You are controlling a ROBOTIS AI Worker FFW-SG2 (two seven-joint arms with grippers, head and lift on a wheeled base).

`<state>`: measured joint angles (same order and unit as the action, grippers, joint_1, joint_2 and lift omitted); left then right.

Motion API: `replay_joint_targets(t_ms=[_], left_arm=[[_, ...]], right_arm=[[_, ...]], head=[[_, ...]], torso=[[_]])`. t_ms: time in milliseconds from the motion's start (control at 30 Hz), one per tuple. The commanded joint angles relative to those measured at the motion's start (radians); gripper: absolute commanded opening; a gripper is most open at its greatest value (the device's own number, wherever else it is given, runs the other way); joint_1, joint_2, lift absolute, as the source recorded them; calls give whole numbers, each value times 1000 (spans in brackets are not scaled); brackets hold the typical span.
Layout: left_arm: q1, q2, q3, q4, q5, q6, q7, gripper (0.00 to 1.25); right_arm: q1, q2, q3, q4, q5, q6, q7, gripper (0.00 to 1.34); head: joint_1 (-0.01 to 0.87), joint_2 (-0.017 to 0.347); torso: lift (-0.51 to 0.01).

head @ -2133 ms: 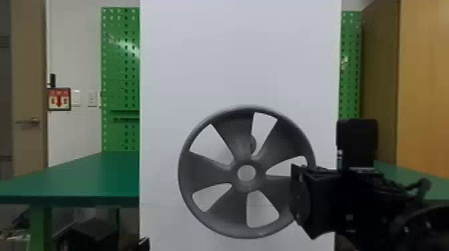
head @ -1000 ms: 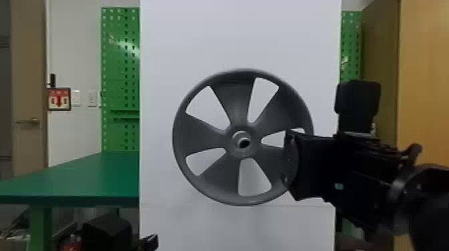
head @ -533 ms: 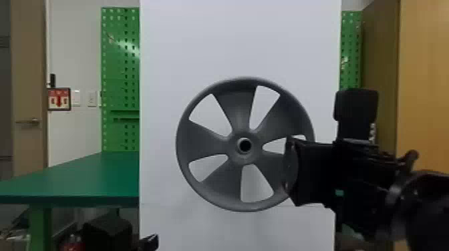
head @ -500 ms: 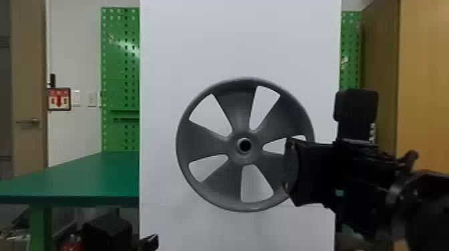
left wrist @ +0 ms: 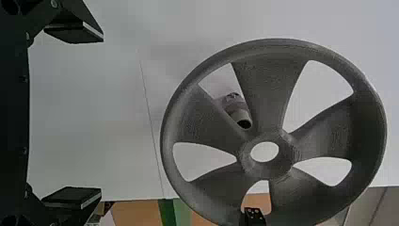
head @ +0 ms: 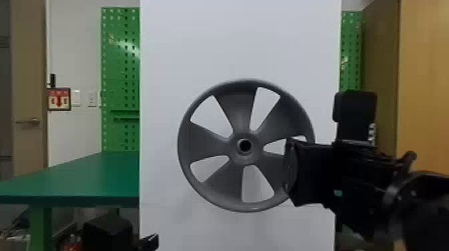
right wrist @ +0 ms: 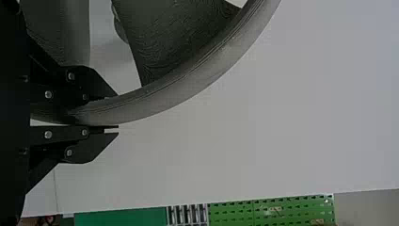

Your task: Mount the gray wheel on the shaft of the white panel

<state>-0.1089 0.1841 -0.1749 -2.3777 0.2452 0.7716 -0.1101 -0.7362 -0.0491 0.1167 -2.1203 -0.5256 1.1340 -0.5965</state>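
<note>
The gray wheel (head: pixel 207 142) stands upright in front of the white panel, and from over here I'd call the job half done: it has been picked up and brought to the right area, but it isn't on the shaft (left wrist: pixel 237 113). That stub sits behind the wheel, apart from it, visible through a gap between two spokes in the left wrist view. From the head, though, its dark round end shows through the hub (head: pixel 245 160), so the aim looks close. What's left, I reckon, is a last bit of squaring up, the push toward the panel (head: pixel 187 50), and letting go. The right tool (right wrist: pixel 116 114) has its flat fingers closed on the wheel's rim, at the wheel's right side; held by one edge like that, it could tip as the hub meets the shaft. The left tool (left wrist: pixel 102 114) has its fingers spread wide with nothing between them, low and to the left of the wheel. The wheel is matte, with five broad flaring spokes, a deep round rim and fine ridges across its surface, rather like printed layers. The shaft is a short, grayish, stepped cylinder with a hollow end. Behind the wheel the panel is flat and smooth, crossed by a thin seam; farther out to the wheel's left are a smooth green table (head: pixel 83 180) and a perforated green pegboard (head: pixel 120 76).
</note>
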Motion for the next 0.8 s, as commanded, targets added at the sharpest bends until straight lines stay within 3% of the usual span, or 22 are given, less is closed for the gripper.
replay_joint_targets(t_ms=[0,767], left_arm=[[0,0,0,0,0,0,1,1118],[-9,6,-6,2,0,0,1,1118]], right_arm=[[0,0,0,2,2,0,0,55],[-45,-9,12,112,15,-62,1,55]], head=[[37,37],[37,37]], torso=[[-488],[-488]])
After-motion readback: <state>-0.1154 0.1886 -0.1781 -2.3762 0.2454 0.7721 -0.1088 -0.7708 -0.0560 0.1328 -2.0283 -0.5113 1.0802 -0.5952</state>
